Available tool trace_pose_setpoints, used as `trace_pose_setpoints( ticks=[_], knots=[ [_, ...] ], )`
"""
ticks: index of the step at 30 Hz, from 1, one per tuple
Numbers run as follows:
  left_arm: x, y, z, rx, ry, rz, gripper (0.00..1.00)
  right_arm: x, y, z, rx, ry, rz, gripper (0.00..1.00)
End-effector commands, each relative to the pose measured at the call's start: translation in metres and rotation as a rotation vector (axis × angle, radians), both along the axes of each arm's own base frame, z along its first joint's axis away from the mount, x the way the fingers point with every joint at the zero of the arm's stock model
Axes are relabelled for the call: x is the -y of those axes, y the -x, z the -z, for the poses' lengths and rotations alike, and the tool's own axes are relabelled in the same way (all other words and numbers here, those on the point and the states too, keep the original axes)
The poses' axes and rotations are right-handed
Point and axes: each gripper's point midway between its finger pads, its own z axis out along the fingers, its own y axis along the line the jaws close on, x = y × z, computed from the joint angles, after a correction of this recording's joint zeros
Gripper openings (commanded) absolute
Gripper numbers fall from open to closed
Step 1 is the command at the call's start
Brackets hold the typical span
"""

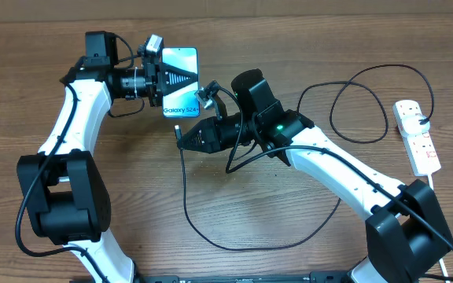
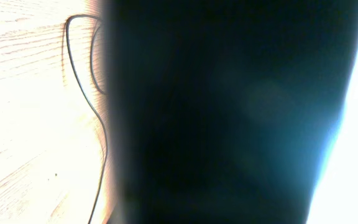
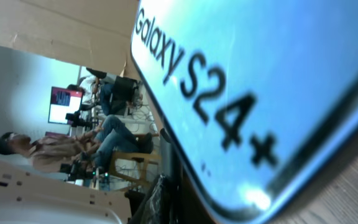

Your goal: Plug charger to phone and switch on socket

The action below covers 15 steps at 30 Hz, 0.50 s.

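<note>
My left gripper (image 1: 181, 81) is shut on the phone (image 1: 181, 59) and holds it above the table, screen up, "Galaxy" band toward the right arm. In the left wrist view the phone (image 2: 229, 112) is a dark blur filling most of the frame. My right gripper (image 1: 182, 136) is shut on the connector end of the charger (image 1: 187, 204), just below the phone's lower edge. The right wrist view shows the phone's screen (image 3: 260, 74) very close; the connector tip is hidden there. The black cable loops over the table to the plug (image 1: 423, 120) in the white socket (image 1: 418, 145) at the far right.
The cable's big loop lies across the front middle of the wooden table (image 1: 289, 47) and a second loop lies at the back right near the socket. A strand of cable (image 2: 101, 155) shows on the table in the left wrist view. Cardboard backs the table.
</note>
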Motion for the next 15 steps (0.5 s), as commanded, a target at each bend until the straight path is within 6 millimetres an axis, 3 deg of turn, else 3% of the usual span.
trace_pose_setpoints(
  ticks=[1, 15],
  knots=[
    [0.005, 0.005, -0.015, 0.046, 0.027, 0.028, 0.04, 0.000, -0.007, -0.004, 0.006, 0.001, 0.034, 0.04],
    [0.006, 0.000, -0.028, 0.172, 0.063, 0.055, 0.04, 0.008, -0.015, -0.014, 0.002, -0.047, 0.027, 0.04]
  ],
)
